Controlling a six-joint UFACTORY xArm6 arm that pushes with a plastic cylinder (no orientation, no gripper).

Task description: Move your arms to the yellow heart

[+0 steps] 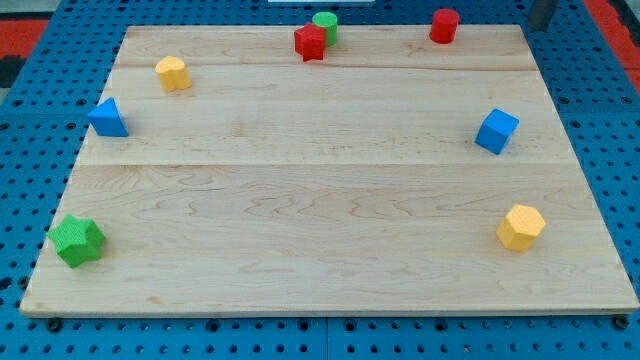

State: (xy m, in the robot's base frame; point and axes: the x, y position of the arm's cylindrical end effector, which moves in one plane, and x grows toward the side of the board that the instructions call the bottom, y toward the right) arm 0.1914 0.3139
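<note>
The yellow heart lies near the top left of the wooden board. A dark rod shows at the view's top right corner, and my tip sits at the board's far right top edge. The tip is far to the right of the yellow heart and touches no block. The nearest block to it is the red cylinder, to its left.
A red star touches a green cylinder at the top middle. A blue triangle is at the left edge and a green star at the bottom left. A blue cube and a yellow hexagon are on the right.
</note>
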